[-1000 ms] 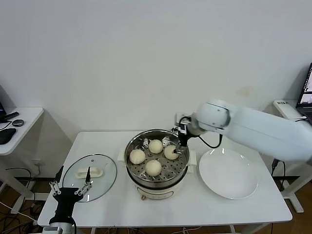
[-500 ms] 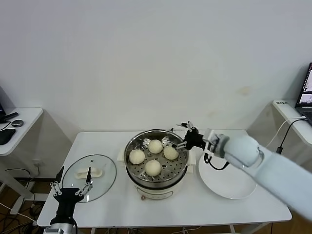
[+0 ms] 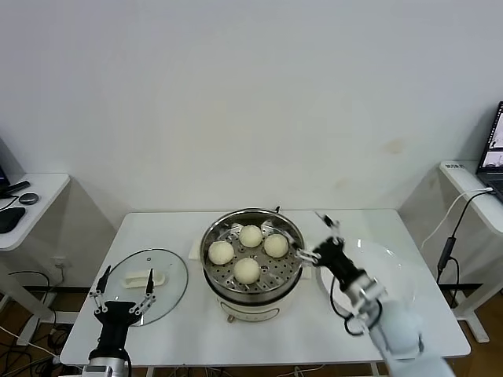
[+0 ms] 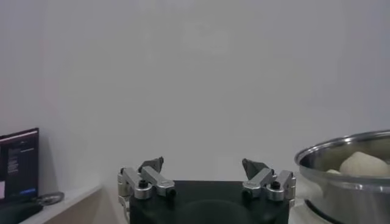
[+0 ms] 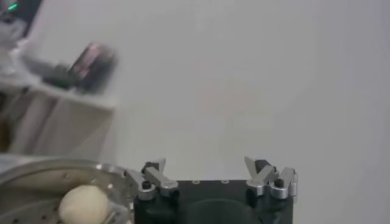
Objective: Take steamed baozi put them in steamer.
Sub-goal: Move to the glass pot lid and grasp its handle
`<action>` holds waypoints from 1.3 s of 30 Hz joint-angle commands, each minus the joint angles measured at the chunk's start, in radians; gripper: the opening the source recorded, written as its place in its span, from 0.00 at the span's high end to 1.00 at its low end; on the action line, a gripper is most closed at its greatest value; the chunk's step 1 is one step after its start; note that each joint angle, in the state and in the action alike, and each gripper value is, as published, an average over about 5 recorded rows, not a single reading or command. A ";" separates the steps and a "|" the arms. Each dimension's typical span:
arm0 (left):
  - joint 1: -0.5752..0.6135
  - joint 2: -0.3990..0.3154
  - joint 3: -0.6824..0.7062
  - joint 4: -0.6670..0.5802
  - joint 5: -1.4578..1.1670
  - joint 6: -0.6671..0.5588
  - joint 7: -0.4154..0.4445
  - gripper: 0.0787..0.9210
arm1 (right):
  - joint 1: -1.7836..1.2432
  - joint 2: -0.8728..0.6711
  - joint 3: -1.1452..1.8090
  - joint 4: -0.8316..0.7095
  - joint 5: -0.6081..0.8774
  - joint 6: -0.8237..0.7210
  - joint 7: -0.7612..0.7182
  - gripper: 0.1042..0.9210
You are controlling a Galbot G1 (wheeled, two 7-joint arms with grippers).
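The steamer (image 3: 251, 292) stands mid-table with four steamed baozi on its perforated tray: one at the back (image 3: 251, 236), one at the left (image 3: 221, 252), one at the right (image 3: 275, 245), one at the front (image 3: 247, 270). My right gripper (image 3: 314, 238) is open and empty, just right of the steamer's rim, above the plate's left edge. In the right wrist view the right gripper (image 5: 206, 165) has its jaws wide apart, with a baozi (image 5: 84, 203) and the steamer rim (image 5: 55, 170) beside it. My left gripper (image 3: 126, 284) is open and parked above the table's front left, also open in its wrist view (image 4: 203, 165).
A round glass lid (image 3: 169, 292) with a white handle lies left of the steamer. A flat white plate (image 3: 393, 275) lies to its right, partly under my right arm. A side table (image 3: 35, 196) stands at the far left, a laptop (image 3: 495, 145) at the far right.
My right gripper has left the baozi inside the steamer and drawn back toward the front right, over the plate's edge. The four baozi stay in place. The left gripper shifted slightly.
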 commanded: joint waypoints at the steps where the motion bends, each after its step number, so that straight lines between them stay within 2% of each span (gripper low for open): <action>1: 0.001 0.056 0.017 0.011 0.310 0.060 -0.062 0.12 | -0.321 0.336 0.393 0.051 -0.097 0.195 0.004 0.12; 7: 0.015 0.114 -0.026 0.082 0.815 0.035 -0.079 0.12 | -0.397 0.349 0.490 0.091 -0.006 0.174 0.034 0.12; 15: -0.057 0.210 0.002 0.249 1.169 0.002 -0.082 0.12 | -0.428 0.371 0.553 0.099 0.053 0.154 0.063 0.12; 25: -0.259 0.263 0.032 0.504 1.244 0.007 -0.051 0.12 | -0.434 0.397 0.569 0.099 0.045 0.165 0.067 0.12; 31: -0.337 0.284 0.029 0.555 1.227 0.028 -0.035 0.12 | -0.438 0.400 0.577 0.097 0.036 0.167 0.065 0.12; 39: -0.441 0.271 0.044 0.630 1.223 0.033 -0.030 0.12 | -0.435 0.404 0.563 0.091 0.018 0.163 0.063 0.12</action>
